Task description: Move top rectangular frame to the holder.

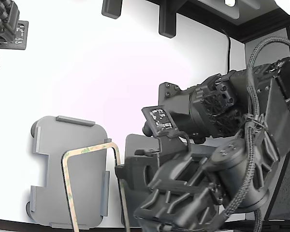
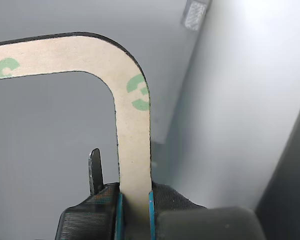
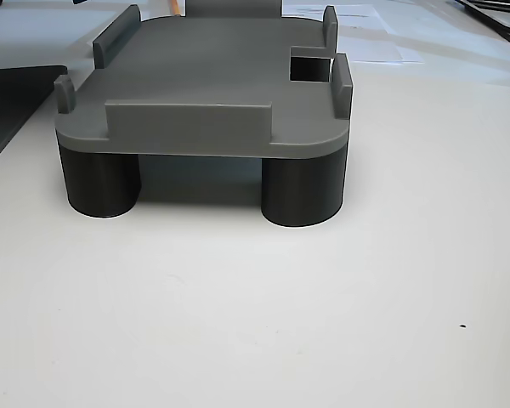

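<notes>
White tabletop (image 1: 111, 82) fills the exterior view, where the thin tan rectangular frame (image 1: 87, 149) hangs over the light grey plastic holder tray (image 1: 53, 164). On the wrist view, the black gripper (image 2: 134, 205) is clamped on the frame's edge. From the other view, the holder stands on dark round legs (image 3: 302, 194).

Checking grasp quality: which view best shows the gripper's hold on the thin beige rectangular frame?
The wrist view: the gripper clamps the thin beige rectangular frame along one side. The exterior view shows the frame over the grey holder; the other view lacks the frame.
</notes>
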Robot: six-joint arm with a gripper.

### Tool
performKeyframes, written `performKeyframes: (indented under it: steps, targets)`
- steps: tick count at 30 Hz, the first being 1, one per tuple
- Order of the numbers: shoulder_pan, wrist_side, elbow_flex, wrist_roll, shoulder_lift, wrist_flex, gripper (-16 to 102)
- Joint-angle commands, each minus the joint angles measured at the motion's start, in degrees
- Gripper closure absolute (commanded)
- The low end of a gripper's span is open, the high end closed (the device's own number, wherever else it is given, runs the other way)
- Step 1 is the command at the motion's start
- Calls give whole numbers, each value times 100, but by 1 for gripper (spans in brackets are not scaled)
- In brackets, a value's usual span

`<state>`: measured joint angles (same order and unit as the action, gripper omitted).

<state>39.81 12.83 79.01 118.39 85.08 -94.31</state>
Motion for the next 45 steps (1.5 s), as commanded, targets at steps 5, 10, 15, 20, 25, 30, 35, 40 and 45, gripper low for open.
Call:
performKeyframes:
  steps: [5, 10, 15, 20, 25, 30, 35, 40, 45]
  targets:
    - [-413, 79, -853, 457, -633, -62, 97]
    - [-606, -9, -791, 431, -580, -62, 97]
    - [-729, -97, -703, 492, -422, -62, 97]
    - [-861, -202, -642, 466, -431, -62, 97]
    - [-923, -316, -686, 404, -563, -62, 97]
    - [-1002, -343, -598, 299, -563, -62, 97]
    - [-1072, -360, -554, 264, -563, -62, 97]
    - [-1081, -413, -589, 299, -598, -62, 97]
    - [-1063, -527, -642, 422, -633, -62, 97]
